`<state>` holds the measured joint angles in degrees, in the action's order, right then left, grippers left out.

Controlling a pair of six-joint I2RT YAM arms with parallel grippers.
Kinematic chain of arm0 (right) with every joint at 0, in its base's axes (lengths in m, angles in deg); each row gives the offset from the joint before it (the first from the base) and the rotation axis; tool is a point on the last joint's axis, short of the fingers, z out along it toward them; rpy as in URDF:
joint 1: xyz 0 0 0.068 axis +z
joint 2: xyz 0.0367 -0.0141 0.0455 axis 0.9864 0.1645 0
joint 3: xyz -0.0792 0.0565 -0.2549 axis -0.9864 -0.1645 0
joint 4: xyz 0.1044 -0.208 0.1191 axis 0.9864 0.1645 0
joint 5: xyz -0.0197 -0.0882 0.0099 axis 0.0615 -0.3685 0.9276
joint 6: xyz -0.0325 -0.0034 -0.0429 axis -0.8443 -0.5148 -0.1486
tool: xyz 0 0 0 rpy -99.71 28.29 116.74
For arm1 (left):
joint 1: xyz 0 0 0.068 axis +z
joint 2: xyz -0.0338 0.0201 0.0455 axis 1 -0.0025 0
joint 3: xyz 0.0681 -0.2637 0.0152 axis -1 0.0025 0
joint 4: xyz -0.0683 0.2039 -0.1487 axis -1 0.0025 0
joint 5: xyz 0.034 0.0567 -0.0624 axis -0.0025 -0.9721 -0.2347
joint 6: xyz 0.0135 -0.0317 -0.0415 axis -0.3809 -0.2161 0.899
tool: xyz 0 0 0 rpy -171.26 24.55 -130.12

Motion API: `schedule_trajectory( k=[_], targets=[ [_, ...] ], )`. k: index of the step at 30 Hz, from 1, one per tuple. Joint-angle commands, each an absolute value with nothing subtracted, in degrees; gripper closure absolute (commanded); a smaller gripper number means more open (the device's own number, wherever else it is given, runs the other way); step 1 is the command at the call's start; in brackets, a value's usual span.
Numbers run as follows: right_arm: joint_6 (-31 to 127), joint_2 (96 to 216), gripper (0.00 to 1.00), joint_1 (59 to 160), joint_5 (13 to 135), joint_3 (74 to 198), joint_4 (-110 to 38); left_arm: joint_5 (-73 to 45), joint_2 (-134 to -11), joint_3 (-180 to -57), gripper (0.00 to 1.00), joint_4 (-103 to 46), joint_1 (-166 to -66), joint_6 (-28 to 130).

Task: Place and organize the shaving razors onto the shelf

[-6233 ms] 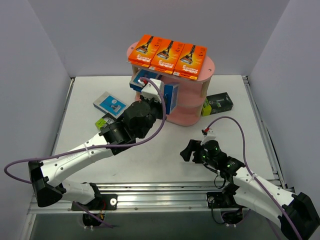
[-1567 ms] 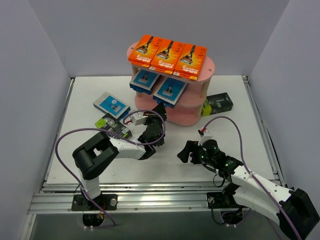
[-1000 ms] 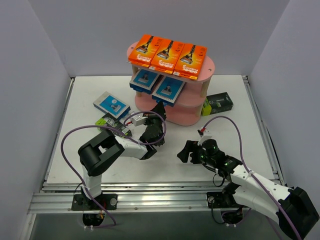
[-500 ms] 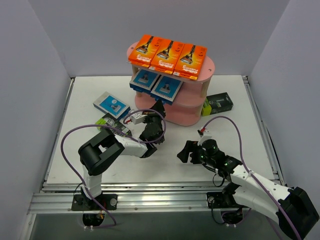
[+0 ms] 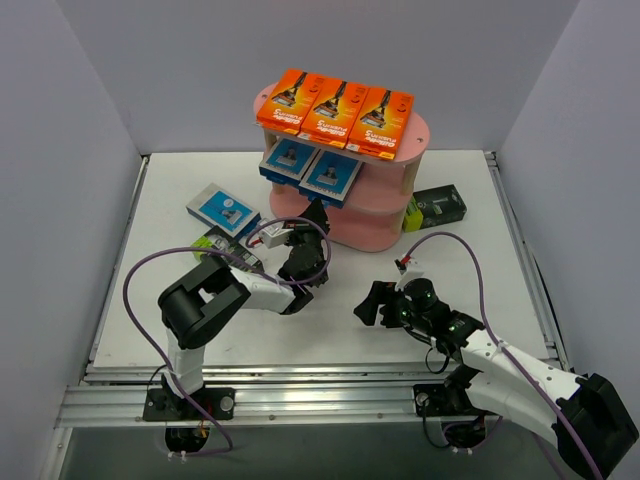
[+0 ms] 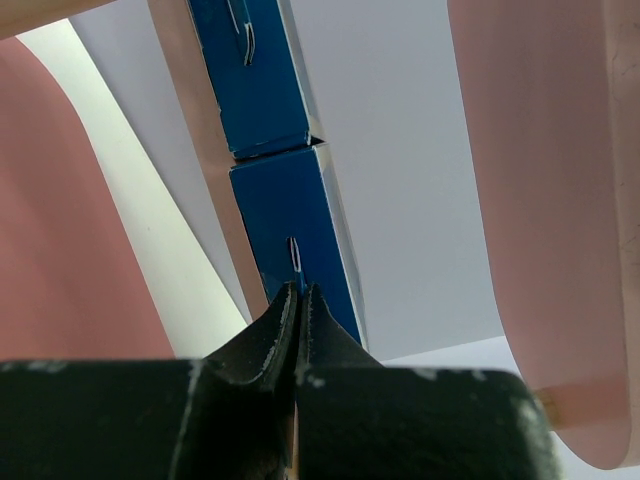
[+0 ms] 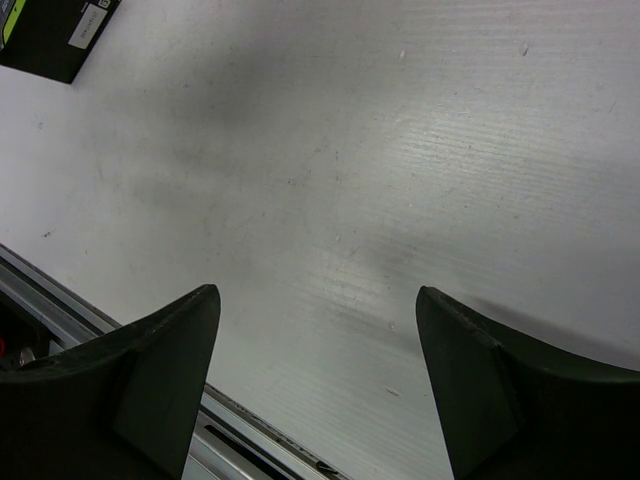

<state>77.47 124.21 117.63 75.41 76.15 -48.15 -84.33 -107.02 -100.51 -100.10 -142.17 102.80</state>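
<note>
While L fingers [image 6: 268, 332] pressed together, tips just by blue pack [image 6: 290, 225] | R fingers [image 7: 160, 372] spread over table [image 7: 400, 150]

Overhead looks down; wrists look closely at shelf [image 6: 540, 200], table [image 7: 400, 150].

A white, faintly scuffed table [image 7: 380, 150] fills the view. The right arm's two dark fingers [image 7: 165, 375] rise from the bottom edge, spread wide apart with only bare table between them. The corner of a black razor pack [image 7: 50, 35] with a lime green patch and a white label lies at top left. A metal rail [image 7: 50, 290] borders the table at lower left.
</note>
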Motion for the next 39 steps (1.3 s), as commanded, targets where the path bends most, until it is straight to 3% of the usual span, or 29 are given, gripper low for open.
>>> schedule_trajectory(
  k=[1, 39],
  targets=[
    [76.9, 124.5, 0.25, 117.3, 75.6, 77.4, -49.5, -84.4, -108.1, -101.6, 0.98, -101.0, -141.5, 103.6],
    [77.1, 124.5, 0.25, 117.3, 75.4, 77.1, -49.7, -81.4, -109.7, -102.9, 0.98, -99.7, -140.1, 105.5]
  ],
)
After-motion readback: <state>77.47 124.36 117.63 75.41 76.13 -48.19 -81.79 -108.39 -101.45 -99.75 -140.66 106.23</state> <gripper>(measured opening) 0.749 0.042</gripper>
